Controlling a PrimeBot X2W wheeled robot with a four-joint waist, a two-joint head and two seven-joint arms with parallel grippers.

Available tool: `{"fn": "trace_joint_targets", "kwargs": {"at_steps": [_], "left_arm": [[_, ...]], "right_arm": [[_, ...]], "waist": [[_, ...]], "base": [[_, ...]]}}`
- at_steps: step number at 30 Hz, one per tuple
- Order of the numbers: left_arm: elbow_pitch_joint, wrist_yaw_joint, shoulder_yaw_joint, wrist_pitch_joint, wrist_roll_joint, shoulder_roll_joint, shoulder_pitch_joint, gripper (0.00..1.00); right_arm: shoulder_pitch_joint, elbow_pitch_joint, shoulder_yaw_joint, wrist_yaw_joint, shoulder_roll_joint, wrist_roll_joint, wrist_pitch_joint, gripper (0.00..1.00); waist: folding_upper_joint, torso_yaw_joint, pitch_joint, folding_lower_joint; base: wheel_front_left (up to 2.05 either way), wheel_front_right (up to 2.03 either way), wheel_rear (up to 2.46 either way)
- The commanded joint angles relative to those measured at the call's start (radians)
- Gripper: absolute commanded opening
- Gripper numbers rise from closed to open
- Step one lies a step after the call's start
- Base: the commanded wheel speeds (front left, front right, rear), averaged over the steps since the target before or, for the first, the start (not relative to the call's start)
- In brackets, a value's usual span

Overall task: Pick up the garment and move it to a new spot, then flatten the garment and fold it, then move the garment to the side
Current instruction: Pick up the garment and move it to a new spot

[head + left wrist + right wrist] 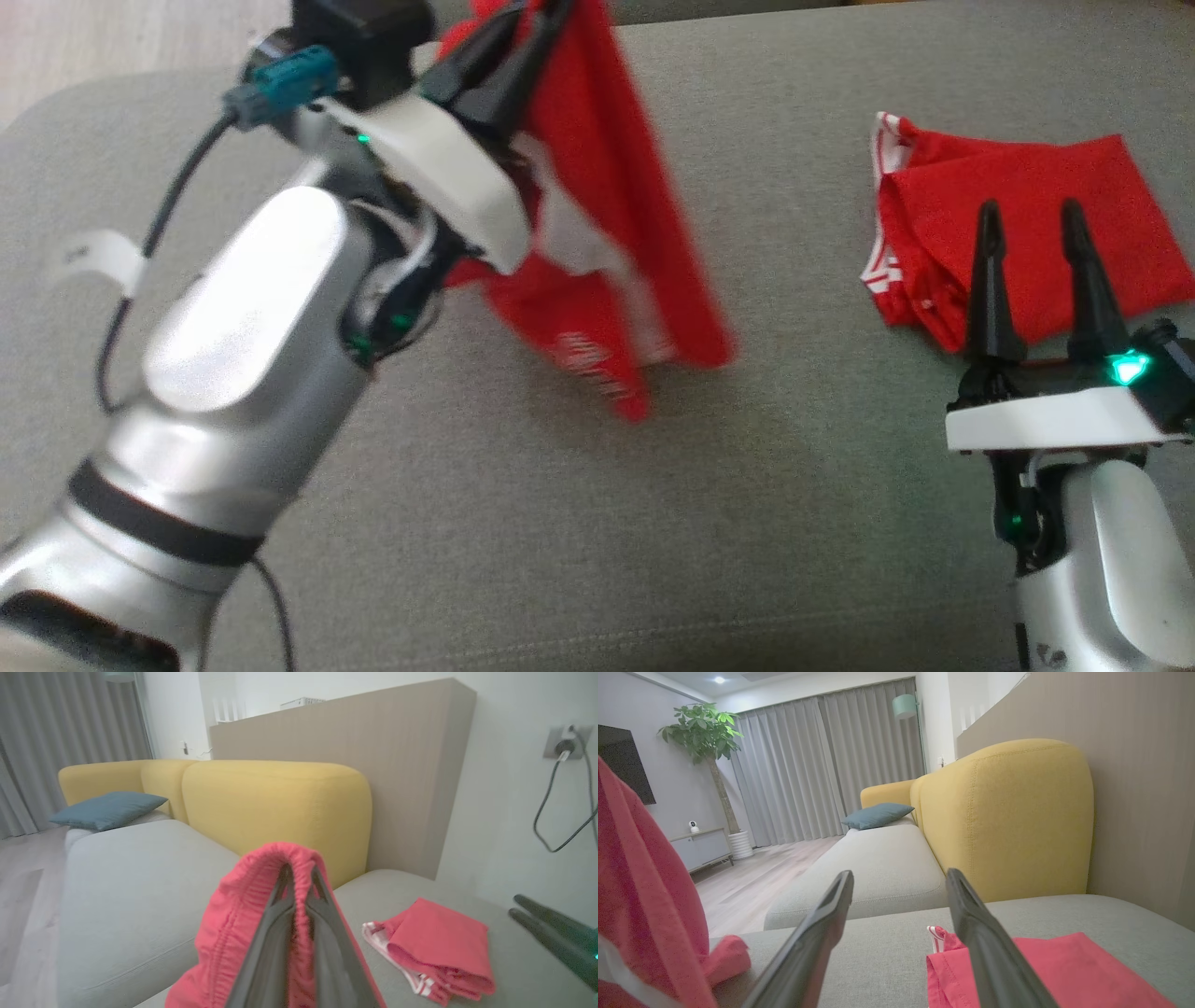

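Step 1 was under way. The left gripper (527, 28) was clamped on the red shorts' (607, 187) waistband, dangling them at 11 o'clock over the grey sofa seat (653, 523). The right gripper (1027, 210) stood open at 3 o'clock, beside a folded red garment (1018, 168). Placing, flattening, folding and moving aside were all left to do.

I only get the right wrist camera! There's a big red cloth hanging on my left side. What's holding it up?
Observer: The left claw is shut on the hanging red fabric garment, pinching its gathered elastic waistband.
Operator: Is anything printed on it?
Observer: White lettering near the bottom edge, too blurred to read.
Operator: And the folded red thing in front of me?
Observer: The folded red fabric garment lies flat on the grey fabric sofa seat, with white stripes down its left edge in the head view.
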Motion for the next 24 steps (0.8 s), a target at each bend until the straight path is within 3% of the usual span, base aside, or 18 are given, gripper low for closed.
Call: {"fn": "trace_joint_targets", "kwargs": {"at_steps": [1, 6, 11, 16, 24], "left_arm": [[-0.056, 0.016, 0.034, 0.015, -0.019, -0.01, -0.074, 0.0], [-0.131, 0.073, 0.024, 0.04, -0.054, -0.114, -0.074, 0.0], [-0.147, 0.124, 0.019, 0.043, -0.053, -0.134, -0.04, 0.0], [-0.075, 0.163, 0.011, 0.055, -0.061, -0.089, 0.066, 0.0], [0.179, 0.179, 0.026, 0.037, -0.07, 0.006, 0.17, 0.0]], "right_arm": [[-0.049, -0.021, 0.03, 0.0, -0.003, 0.014, -0.016, 1.0], [-0.056, 0.004, 0.033, 0.0, -0.003, 0.026, -0.033, 1.0], [-0.057, 0.009, 0.032, 0.0, -0.003, 0.028, -0.039, 1.0], [-0.054, 0.009, 0.032, 0.0, -0.003, 0.025, -0.043, 1.0], [-0.063, -0.002, 0.037, 0.0, -0.003, 0.001, -0.037, 1.0]], "waist": [[0.0, -0.023, -0.011, 0.0], [0.0, -0.05, -0.024, 0.0], [0.0, -0.057, -0.024, 0.0], [0.0, -0.056, -0.013, 0.0], [0.0, -0.041, 0.043, 0.0]], "base": [[0.0, 0.0, 0.0], [0.0, 0.0, 0.0], [0.0, 0.0, 0.0], [0.0, 0.0, 0.0], [0.0, 0.0, 0.0]]}}
